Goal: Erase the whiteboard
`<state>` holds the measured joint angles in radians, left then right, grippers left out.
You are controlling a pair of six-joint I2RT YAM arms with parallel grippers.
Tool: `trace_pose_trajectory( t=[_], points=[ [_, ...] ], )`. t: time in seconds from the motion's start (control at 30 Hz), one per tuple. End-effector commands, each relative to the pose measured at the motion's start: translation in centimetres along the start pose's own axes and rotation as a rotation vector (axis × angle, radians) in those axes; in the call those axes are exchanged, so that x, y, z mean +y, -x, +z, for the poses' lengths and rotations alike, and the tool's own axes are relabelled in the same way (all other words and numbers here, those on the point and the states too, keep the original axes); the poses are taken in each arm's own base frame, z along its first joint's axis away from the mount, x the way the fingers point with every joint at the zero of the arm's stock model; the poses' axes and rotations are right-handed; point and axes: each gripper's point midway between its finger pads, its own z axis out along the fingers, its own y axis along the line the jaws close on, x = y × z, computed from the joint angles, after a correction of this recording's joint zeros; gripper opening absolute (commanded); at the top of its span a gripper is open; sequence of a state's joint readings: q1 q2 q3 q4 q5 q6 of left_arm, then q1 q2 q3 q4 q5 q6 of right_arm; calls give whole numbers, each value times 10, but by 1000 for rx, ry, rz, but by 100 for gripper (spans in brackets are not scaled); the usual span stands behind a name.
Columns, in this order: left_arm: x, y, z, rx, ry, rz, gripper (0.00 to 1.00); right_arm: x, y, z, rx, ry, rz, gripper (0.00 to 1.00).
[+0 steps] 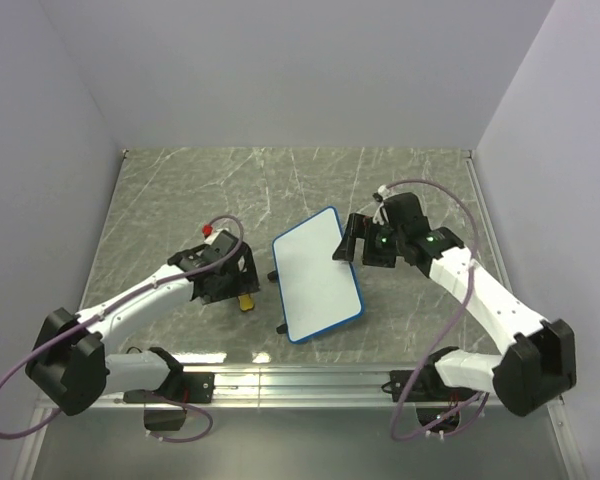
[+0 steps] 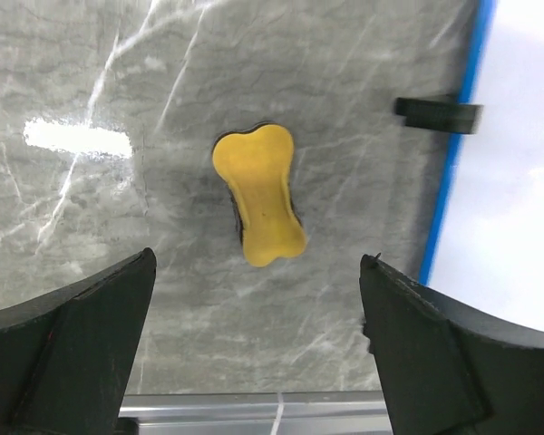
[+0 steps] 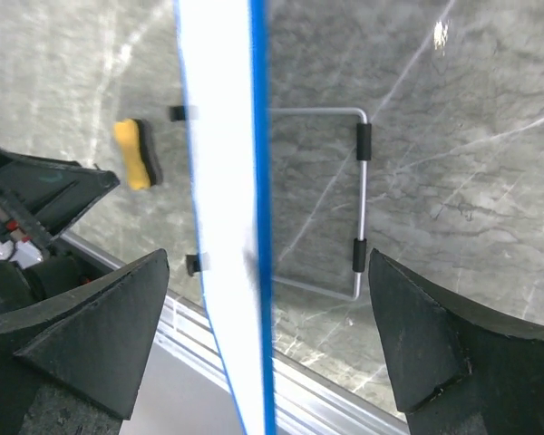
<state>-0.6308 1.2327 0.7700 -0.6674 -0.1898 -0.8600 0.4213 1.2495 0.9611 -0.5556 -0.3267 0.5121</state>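
The whiteboard [image 1: 317, 275], white with a blue frame and no marks showing, stands propped at mid-table. In the right wrist view I see the whiteboard [image 3: 219, 227] nearly edge-on. My right gripper [image 3: 267, 258] is open, one finger on each side of the board's blue edge, with a gap on both sides. From above, the right gripper [image 1: 348, 245] is at the board's upper right edge. A yellow bone-shaped eraser [image 2: 258, 195] lies flat on the table left of the board. My left gripper [image 2: 258, 263] hangs open just short of it, holding nothing. The left gripper [image 1: 238, 283] is left of the board.
A bent wire stand [image 3: 361, 199] with black sleeves props the board from behind. Black feet [image 2: 438, 113] stick out from the board's left edge. An aluminium rail [image 1: 300, 380] runs along the table's near edge. Grey walls close in the left, back and right.
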Motion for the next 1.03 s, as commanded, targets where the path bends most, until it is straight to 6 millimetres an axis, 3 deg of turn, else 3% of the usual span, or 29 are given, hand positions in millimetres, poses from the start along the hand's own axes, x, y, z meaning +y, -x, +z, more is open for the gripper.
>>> trace_pose_trajectory(
  t=[0.0,0.17,0.27,0.4,0.57,0.77,1.0],
  points=[
    [-20,34,-31,-114,-80,-21,100,9,11,-24,-98,16,-42,97],
    [-42,79,-89,-277,-203,11,100,20,19,-62,-251,63,-57,98],
    [-42,114,-128,-425,-207,6,99,24,18,-81,-322,97,-55,98],
    [-36,148,-166,-579,-181,-34,100,23,8,-95,-354,119,-49,98],
    [-28,173,-185,-703,-132,-28,100,15,-6,-105,-383,119,-57,98],
    [-39,192,-204,-768,-150,-1,99,5,-19,-110,-381,95,-58,98],
    [-42,202,-205,-780,-127,7,99,0,-28,-119,-391,88,-57,98]
  ],
)
